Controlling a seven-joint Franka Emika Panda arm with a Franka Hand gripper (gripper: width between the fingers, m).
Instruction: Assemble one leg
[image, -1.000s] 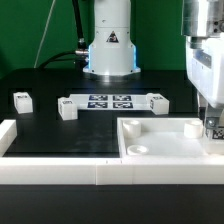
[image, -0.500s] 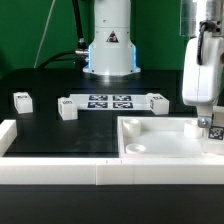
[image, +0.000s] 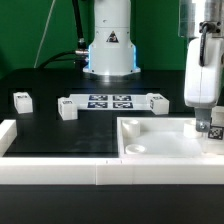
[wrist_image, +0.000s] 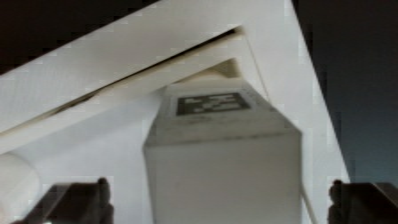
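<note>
The gripper (image: 213, 122) hangs over the large white panel (image: 160, 145) at the exterior view's right, its fingers (wrist_image: 79, 200) spread wide apart and pinching nothing. Directly beneath it, between the two fingertips but touching neither, a leg (wrist_image: 217, 150) stands on the panel with its tag on its side, facing the exterior camera. Well away from the tool, three more legs (image: 67, 109) sit on the black table (image: 60, 135), two of them flanking the marker board (image: 110, 101) in front of the arm's base (image: 109, 50).
</note>
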